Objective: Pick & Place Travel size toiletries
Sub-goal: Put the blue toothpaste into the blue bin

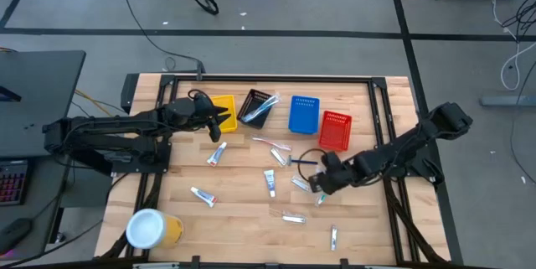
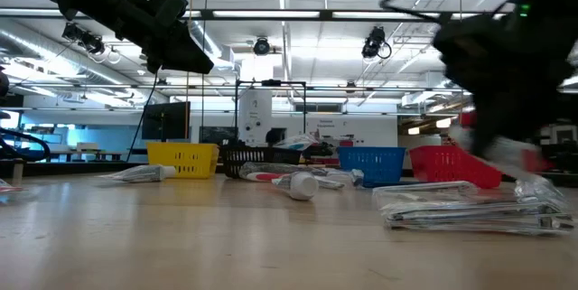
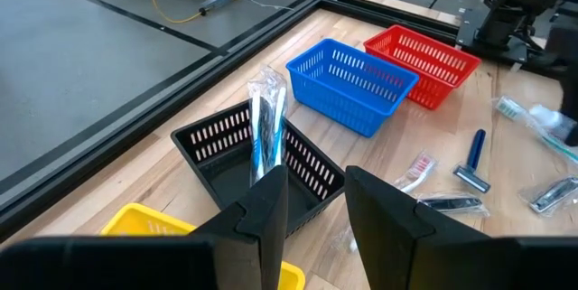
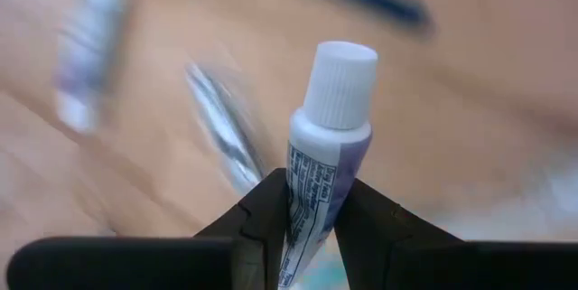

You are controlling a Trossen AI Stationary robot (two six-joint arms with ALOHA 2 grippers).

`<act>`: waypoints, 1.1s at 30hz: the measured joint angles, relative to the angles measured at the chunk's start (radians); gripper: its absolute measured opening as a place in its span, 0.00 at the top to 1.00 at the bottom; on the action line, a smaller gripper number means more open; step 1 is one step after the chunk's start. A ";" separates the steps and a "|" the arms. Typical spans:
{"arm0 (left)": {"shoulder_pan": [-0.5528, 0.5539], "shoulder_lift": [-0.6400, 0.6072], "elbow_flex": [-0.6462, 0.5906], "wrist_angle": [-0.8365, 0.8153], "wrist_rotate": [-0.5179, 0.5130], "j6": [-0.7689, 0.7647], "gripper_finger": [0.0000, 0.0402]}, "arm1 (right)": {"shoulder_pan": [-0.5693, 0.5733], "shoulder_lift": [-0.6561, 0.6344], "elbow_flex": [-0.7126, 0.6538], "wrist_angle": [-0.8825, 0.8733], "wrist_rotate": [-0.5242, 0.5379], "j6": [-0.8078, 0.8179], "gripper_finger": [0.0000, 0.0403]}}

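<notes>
My right gripper (image 1: 322,187) hangs over the table's right middle, shut on a small white tube (image 4: 318,168) with a white ribbed cap (image 4: 340,71). My left gripper (image 3: 316,209) waits open and holds nothing beside the yellow basket (image 1: 224,110), above the table. Other toiletries lie flat on the wood: tubes (image 1: 217,153) (image 1: 203,195) (image 1: 270,183), a toothbrush (image 1: 272,143), a razor (image 3: 472,159) and silvery sachets (image 1: 293,217). A wrapped toothbrush (image 3: 267,132) stands leaning in the black basket (image 3: 221,154). My right gripper pinches the tube's body (image 4: 312,191) just below its shoulder between the two fingers (image 4: 266,213). The capped end sticks out past the fingertips. The fingers come steeply from above. The low view shows the gripper blurred above the table top, so the tube is off the wood.
Yellow, black (image 1: 255,107), blue (image 1: 304,113) and red (image 1: 336,130) mesh baskets stand in a row at the far side. A yellow cup with a white lid (image 1: 152,229) stands at the near left corner. A dark cable loop (image 1: 311,157) lies beside the right gripper.
</notes>
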 joint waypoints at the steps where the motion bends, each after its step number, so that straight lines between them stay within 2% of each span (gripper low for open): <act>1: 0.000 0.000 0.000 0.000 0.000 0.000 0.70 | -0.016 0.000 0.000 0.035 0.052 -0.041 0.77; 8: 0.000 0.000 0.000 0.000 0.000 0.000 0.70 | -0.167 0.000 0.002 0.277 0.467 -0.419 0.77; 11: 0.000 0.000 0.000 0.001 0.000 0.000 0.70 | -0.271 -0.001 0.002 0.377 0.515 -0.577 0.77; 13: 0.000 0.000 0.000 0.001 0.000 0.000 0.70 | -0.355 -0.001 0.002 0.418 0.498 -0.659 0.77; 15: 0.000 0.000 0.000 0.001 0.000 0.000 0.70 | -0.442 -0.001 0.002 0.437 0.433 -0.724 0.77; 20: 0.000 0.000 0.000 0.001 0.000 0.000 0.70 | -0.635 0.005 0.003 0.418 0.210 -0.880 0.77; 24: 0.000 0.000 0.000 0.001 0.000 0.000 0.70 | -0.732 0.005 0.003 0.397 0.002 -1.004 0.77; 33: 0.000 0.000 0.000 0.001 0.000 0.000 0.70 | -0.790 0.019 0.003 0.302 -0.021 -1.083 0.68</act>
